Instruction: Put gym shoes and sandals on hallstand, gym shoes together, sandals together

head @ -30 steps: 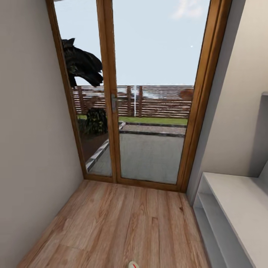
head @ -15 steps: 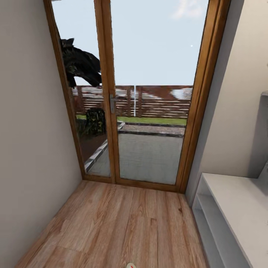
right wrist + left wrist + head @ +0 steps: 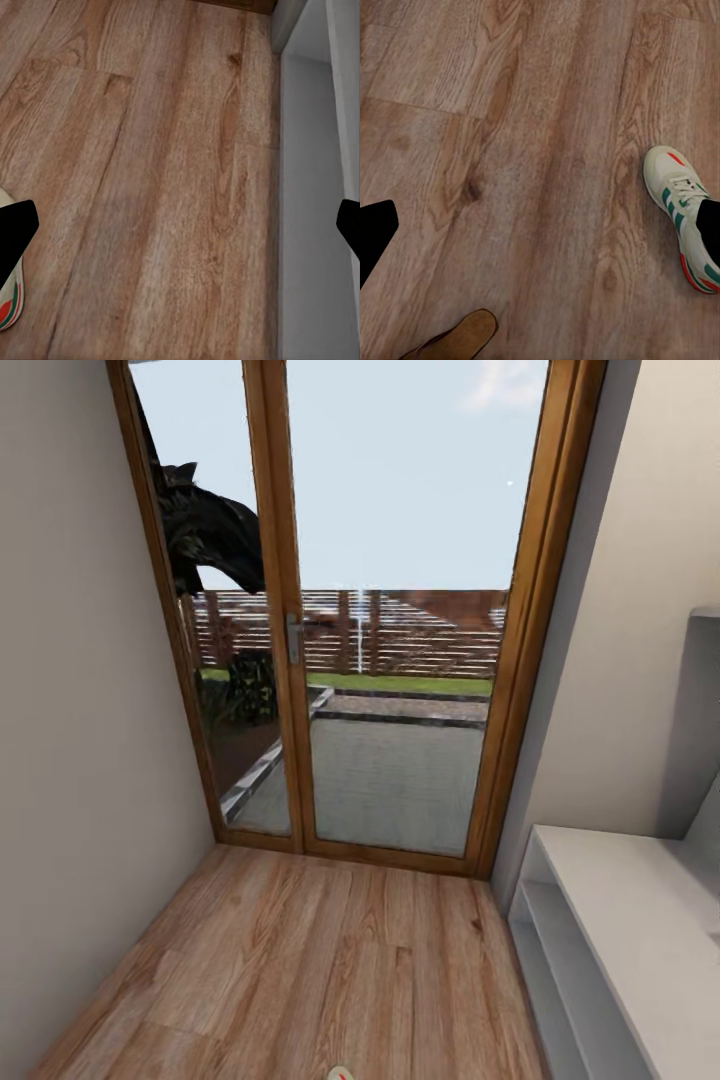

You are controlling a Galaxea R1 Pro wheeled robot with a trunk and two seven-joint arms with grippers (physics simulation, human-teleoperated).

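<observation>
Left gripper hovers over corridor floor, fingers spread wide, empty | gym shoe lies by one fingertip, sandal just below the other | right gripper also wide apart, hallstand alongside, same gym shoe at its opposite finger

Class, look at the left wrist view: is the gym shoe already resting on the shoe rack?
No, the gym shoe lies flat on the corridor floor, with wood planks all around it and a sandal nearby.
</observation>
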